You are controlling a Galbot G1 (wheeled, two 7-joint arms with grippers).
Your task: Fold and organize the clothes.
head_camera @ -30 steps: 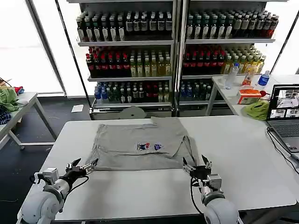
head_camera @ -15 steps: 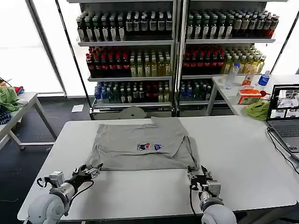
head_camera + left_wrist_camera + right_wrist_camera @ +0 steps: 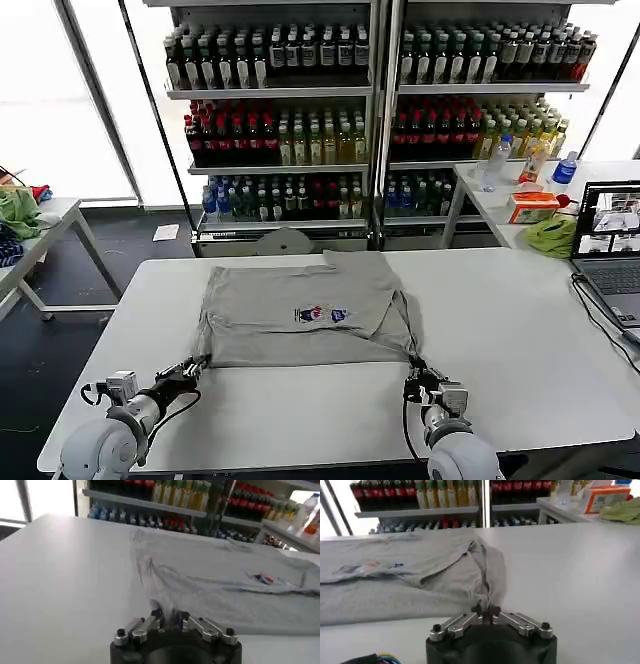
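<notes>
I've got the soft grey shirt (image 3: 305,310) rumpled on the smooth white desk (image 3: 520,330), L end effector (image 3: 192,368) & R end effector (image 3: 417,376) each pinching a near corner, bottle shelves (image 3: 370,110) behind.

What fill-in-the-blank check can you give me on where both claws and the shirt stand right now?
1. The left claw is pinched shut on the near ____ corner of the grey shirt.
2. The shirt lies on the ____ table.
3. The right claw is ____ on the shirt's other near corner.
4. The small print on the shirt faces ____.

Missing words: left; white; shut; up
</notes>
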